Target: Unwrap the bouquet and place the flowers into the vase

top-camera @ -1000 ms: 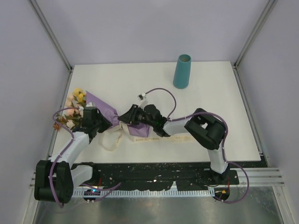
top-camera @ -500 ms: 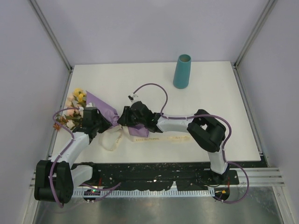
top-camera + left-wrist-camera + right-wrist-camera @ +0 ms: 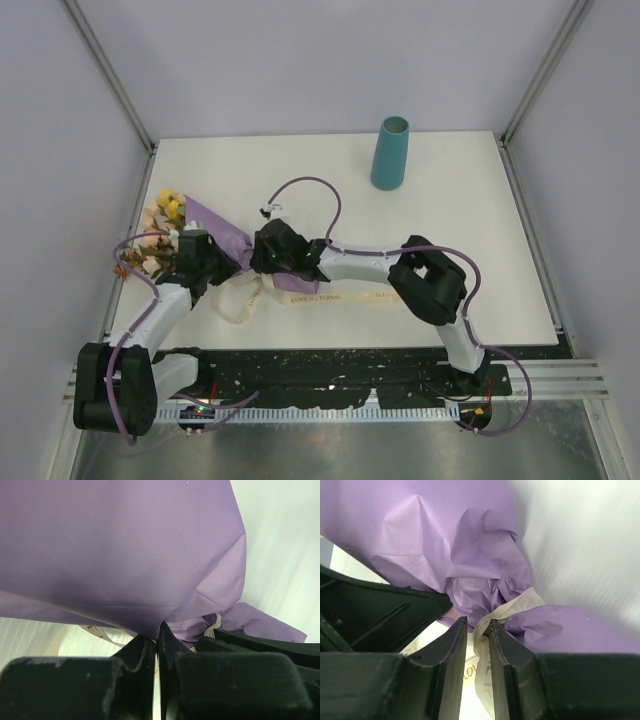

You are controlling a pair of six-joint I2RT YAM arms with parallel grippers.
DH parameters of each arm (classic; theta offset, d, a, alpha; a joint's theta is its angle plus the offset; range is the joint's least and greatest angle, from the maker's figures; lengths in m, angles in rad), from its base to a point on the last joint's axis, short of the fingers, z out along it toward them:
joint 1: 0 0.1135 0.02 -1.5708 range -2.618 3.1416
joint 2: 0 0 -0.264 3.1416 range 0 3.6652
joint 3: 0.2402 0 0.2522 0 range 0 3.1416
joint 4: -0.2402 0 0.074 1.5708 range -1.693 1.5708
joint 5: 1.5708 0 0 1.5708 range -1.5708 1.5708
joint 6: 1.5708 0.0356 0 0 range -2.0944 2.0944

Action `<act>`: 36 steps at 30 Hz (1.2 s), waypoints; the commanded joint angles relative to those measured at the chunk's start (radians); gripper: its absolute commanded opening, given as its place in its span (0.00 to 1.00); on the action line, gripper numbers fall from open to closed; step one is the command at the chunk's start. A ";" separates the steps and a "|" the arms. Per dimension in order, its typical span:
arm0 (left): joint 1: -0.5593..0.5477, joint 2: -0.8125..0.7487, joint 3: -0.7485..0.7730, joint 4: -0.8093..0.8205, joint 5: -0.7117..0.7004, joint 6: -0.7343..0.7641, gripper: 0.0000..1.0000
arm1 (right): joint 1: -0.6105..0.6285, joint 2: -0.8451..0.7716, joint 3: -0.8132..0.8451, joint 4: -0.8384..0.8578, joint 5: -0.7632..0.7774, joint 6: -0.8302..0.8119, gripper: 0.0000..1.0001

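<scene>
The wrap is not off yet. In the overhead view the bouquet (image 3: 205, 235) lies on its side at the left of the table (image 3: 450, 220). The flowers (image 3: 160, 215) poke out of its upper-left end, yellow and peach heads close to the table's left edge.

The left gripper (image 3: 158, 630) is pinched tight, and its tips bite a fold at the lower edge of the purple paper (image 3: 125, 545). That looks like an anchoring hold. The right gripper (image 3: 479, 625) sits at the tied waist, narrowed onto a tail of the cream ribbon (image 3: 512, 607). The ribbon runs from the crumpled knot down between its fingers.

So this looks like the untying step, and an early one. Loops and tails of ribbon trail across the table at lower centre. From the right wrist camera, though, a band is wound round the gathered paper, so the tie seems not fully undone.

Everything after that remains: open the paper, free the stems and carry them over. The vase (image 3: 390, 152) stands upright at the upper right of centre, well apart from the bouquet, with nothing showing above its rim.
</scene>
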 commanded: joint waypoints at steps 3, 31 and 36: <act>-0.002 -0.009 -0.013 -0.001 0.022 0.000 0.07 | 0.019 0.038 0.120 -0.182 0.148 -0.031 0.28; -0.002 0.024 -0.008 -0.011 -0.014 0.017 0.07 | -0.039 -0.262 -0.192 0.268 0.036 0.005 0.05; 0.000 0.025 -0.013 -0.011 -0.017 0.017 0.06 | -0.053 -0.296 -0.229 0.287 0.036 0.004 0.05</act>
